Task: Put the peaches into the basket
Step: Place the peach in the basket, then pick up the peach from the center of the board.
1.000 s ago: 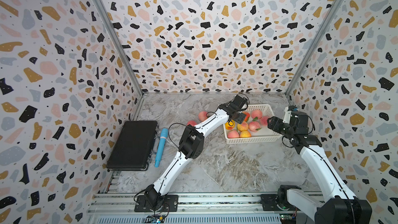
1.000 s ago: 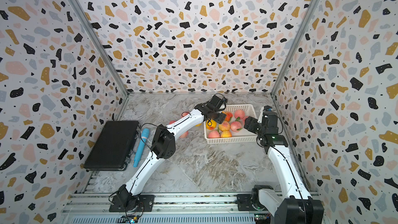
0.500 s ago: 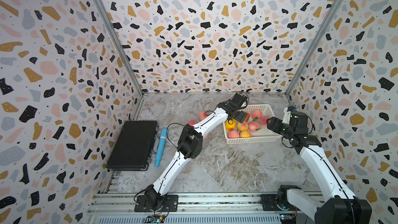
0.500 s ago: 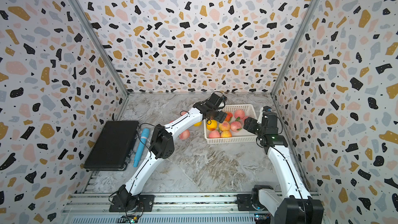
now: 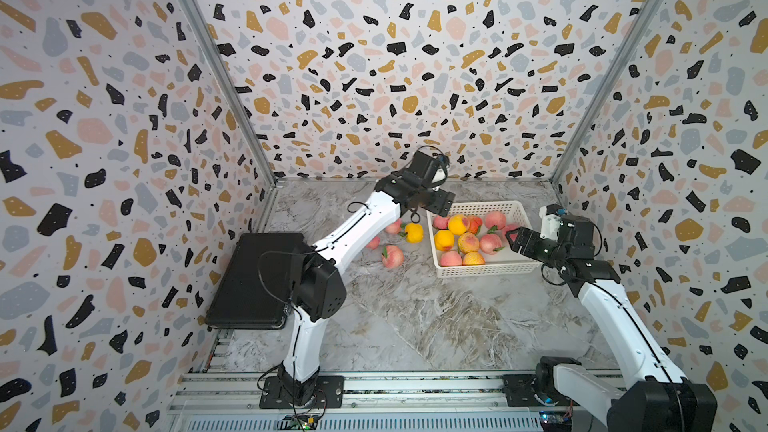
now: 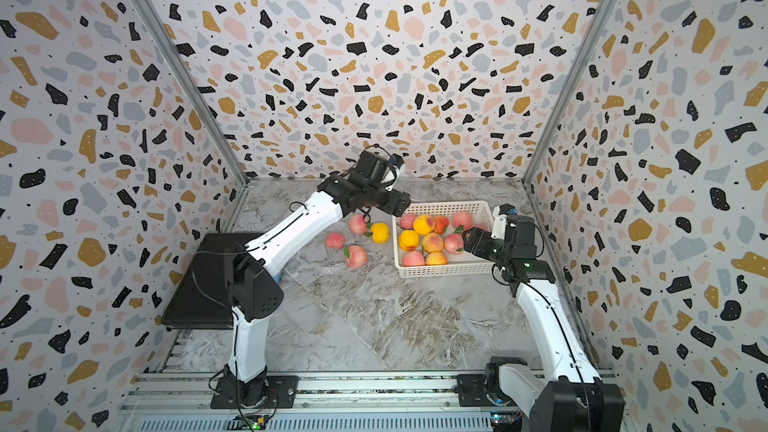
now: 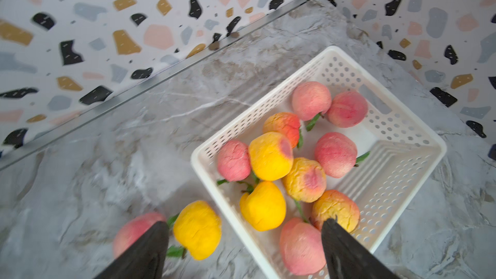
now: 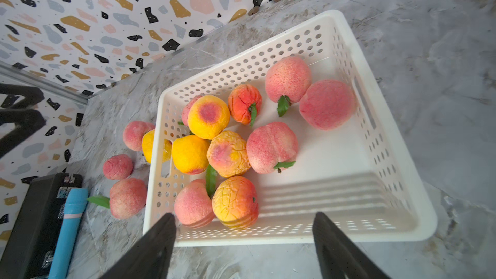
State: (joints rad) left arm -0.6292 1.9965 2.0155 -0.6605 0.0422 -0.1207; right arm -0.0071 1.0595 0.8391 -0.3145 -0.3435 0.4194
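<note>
Top views: the basket (image 5: 486, 271) sat at the back right of the table (image 5: 415, 317), with ten peaches (image 5: 468, 242) bunched toward its left end. Four more lay loose on the table just left of it: a yellow peach (image 5: 414, 232) nearest the basket wall and three pink peaches (image 6: 356, 256) close around it. The left gripper (image 5: 440, 204) hung above the basket's far left corner, jaws spread and empty. The right gripper (image 5: 517, 238) hovered over the basket's right part, also spread and empty. The black box (image 5: 253, 280) was well apart on the left.

Left wrist: the left gripper (image 7: 244, 222) was wide apart. One finger (image 7: 145, 250) was over the loose fruit and the other over the basket (image 7: 332, 52), with the basket's left end wall running between them. The yellow peach (image 7: 197, 233) sat just outside that wall, one of the pink peaches (image 7: 134, 230) just beside it.

Right wrist: the right gripper (image 8: 244, 216) was spread above a long wall of the basket (image 8: 295, 237). The nearest peaches (image 8: 236, 202) were a pink and an orange one, side by side close to that wall. The blue tool (image 8: 68, 226) lay beside the black box (image 8: 29, 224).
</note>
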